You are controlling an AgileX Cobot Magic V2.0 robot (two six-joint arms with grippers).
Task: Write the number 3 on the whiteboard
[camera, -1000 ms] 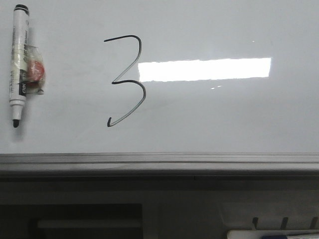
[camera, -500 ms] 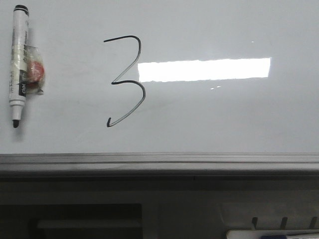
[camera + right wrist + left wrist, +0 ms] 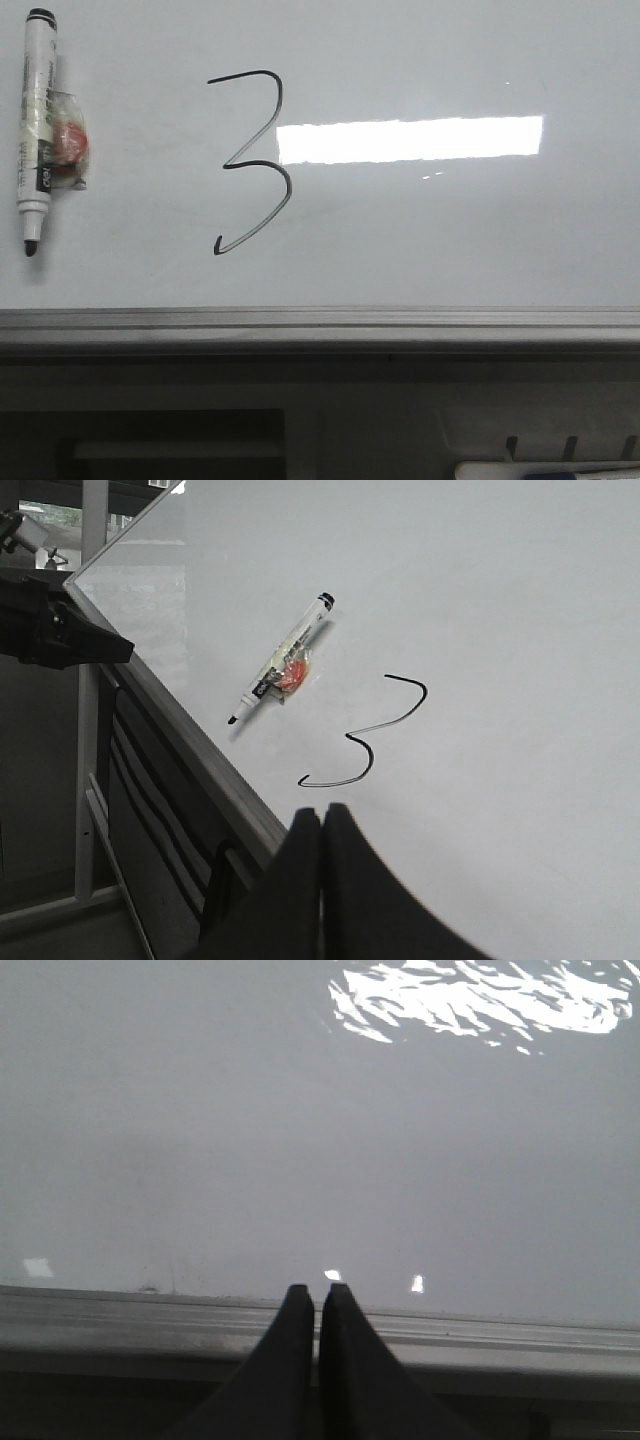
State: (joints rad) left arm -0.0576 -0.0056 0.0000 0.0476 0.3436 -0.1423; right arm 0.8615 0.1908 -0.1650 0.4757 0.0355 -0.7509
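- The whiteboard [image 3: 450, 230] fills most of the front view, with a bright rectangular light reflection [image 3: 410, 140] across its middle and a grey metal rail [image 3: 320, 325] along its bottom edge.
- The number 3 [image 3: 255, 165] is drawn in thin black line left of the board's centre; its right side touches the left end of the reflection, and its hooked tail ends well above the rail.
- A white marker pen [image 3: 36, 130] with a black cap sits on the board near the top left corner, upright, tip down, with a small clear packet showing red [image 3: 68, 150] fixed to its right side.
- The left hand [image 3: 319, 1295] has its two dark fingers pressed together with nothing between them, tips at the bottom rail.
- The right hand [image 3: 322, 820] is likewise closed and empty, its tips near the board's bottom edge, just below the 3's tail.
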